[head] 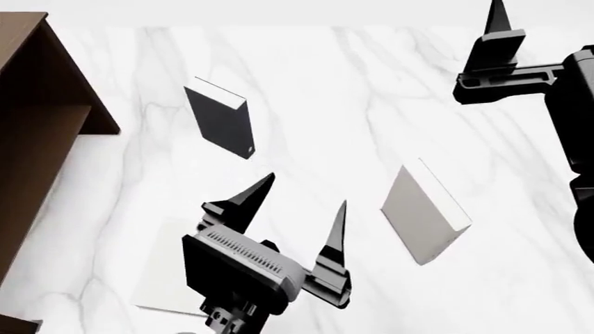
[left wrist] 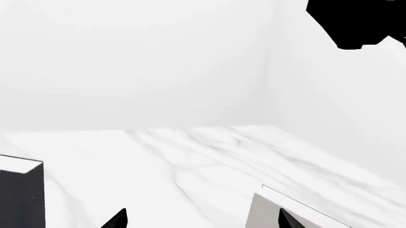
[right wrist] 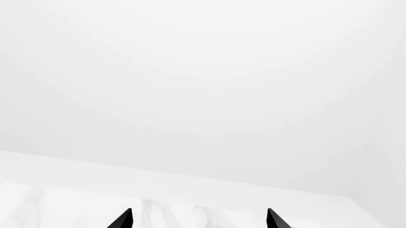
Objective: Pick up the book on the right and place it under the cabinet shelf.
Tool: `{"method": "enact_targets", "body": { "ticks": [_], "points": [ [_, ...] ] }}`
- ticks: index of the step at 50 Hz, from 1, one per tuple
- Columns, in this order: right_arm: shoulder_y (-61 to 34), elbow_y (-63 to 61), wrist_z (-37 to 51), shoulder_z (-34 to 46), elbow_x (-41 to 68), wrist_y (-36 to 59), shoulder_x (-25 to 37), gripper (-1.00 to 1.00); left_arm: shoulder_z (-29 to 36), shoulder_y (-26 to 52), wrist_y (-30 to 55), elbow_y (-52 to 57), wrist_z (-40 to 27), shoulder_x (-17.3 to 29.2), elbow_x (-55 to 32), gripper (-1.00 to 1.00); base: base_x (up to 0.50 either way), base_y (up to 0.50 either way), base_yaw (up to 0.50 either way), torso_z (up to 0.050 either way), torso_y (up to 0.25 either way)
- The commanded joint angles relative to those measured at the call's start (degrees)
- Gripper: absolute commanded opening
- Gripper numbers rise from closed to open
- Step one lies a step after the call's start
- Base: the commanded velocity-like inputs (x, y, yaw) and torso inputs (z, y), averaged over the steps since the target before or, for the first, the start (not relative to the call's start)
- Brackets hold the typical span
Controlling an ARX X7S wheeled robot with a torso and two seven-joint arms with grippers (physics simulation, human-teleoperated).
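Head view: nearest, the left gripper (head: pixel 307 189) hangs with fingers spread. The book (head: pixel 419 212) stands on edge on the table (head: pixel 371 90) just to its right, long axis running near to far. Farther right, the right gripper (right wrist: pixel 198 219) is also spread, raised well apart; the left looks closer.

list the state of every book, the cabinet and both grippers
dark brown wooden cabinet: front open
black hardcover book: standing upright
grey hardcover book: standing upright
off-white hardcover book: lying flat, outside the cabinet
left gripper: open, empty
right gripper: open, empty
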State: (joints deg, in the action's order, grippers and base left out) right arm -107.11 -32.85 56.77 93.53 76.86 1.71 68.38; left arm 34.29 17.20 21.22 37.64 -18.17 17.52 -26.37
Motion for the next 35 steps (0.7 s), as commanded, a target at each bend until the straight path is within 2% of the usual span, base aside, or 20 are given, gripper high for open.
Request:
{"method": "enact_targets", "body": {
  "ticks": [1,35],
  "points": [
    [-0.5,0.1,0.0,-0.4,0.0,1.0,0.3,1.0,1.6,-2.7,-6.8,-6.0,2.2,-2.5,1.0,1.0,0.0,0.0,0.0,0.0,0.0],
    [-1.3,0.0,-0.3,-1.7,0.5,3.3,0.4,1.0,0.5,-7.0,-19.7,-19.6,6.0,-6.7,-1.7,1.0,0.0,0.0,0.0,0.0,0.0]
  ]
}}
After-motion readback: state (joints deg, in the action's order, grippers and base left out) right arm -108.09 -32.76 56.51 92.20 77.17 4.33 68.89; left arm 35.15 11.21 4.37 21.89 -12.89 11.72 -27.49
